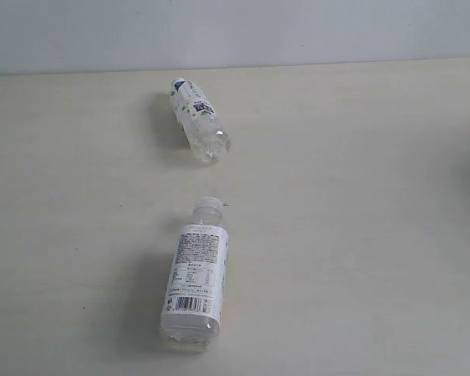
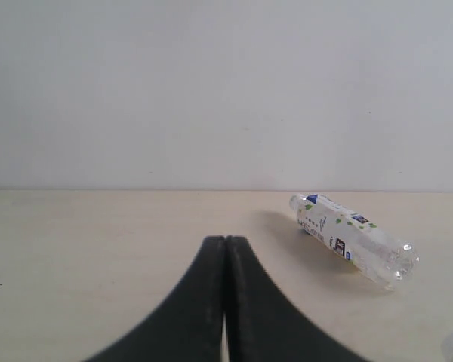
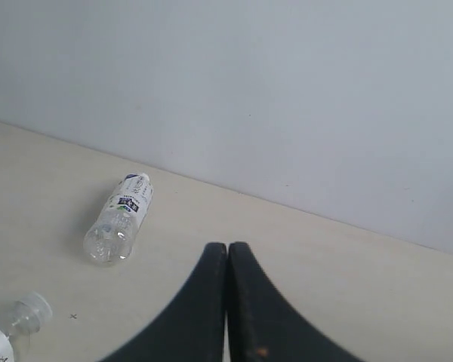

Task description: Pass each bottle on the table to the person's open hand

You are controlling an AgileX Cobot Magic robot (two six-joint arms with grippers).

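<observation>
Lying on table (image 1: 360, 235): two bottles, both on their sides, well apart from each other.
Near bottle (image 1: 194, 274): white label, white cap, lower centre of exterior view, cap pointing at the back wall (image 1: 298, 31).
Far bottle (image 1: 196, 117): green-and-white label, upper centre, angled, near the table's back edge.
Left gripper (image 2: 225, 241): closed, empty, touching neither bottle.
Right gripper (image 3: 227, 246): closed, empty as well.
Person's open hand: not in any view.
Risk 1: round bottles lying flat will likely roll if one finger lands first.
Risk 2: jaws must open before descent, or they just shove the bottle away.
Risk 3: clear thin plastic looks light and could squirt out of a pinch.
Risk 4: no hand visible, so no handover target yet.
Surface: pale cream, faint grain, flat, looks slick.
Room: plain grey-white wall, nothing else.
</observation>
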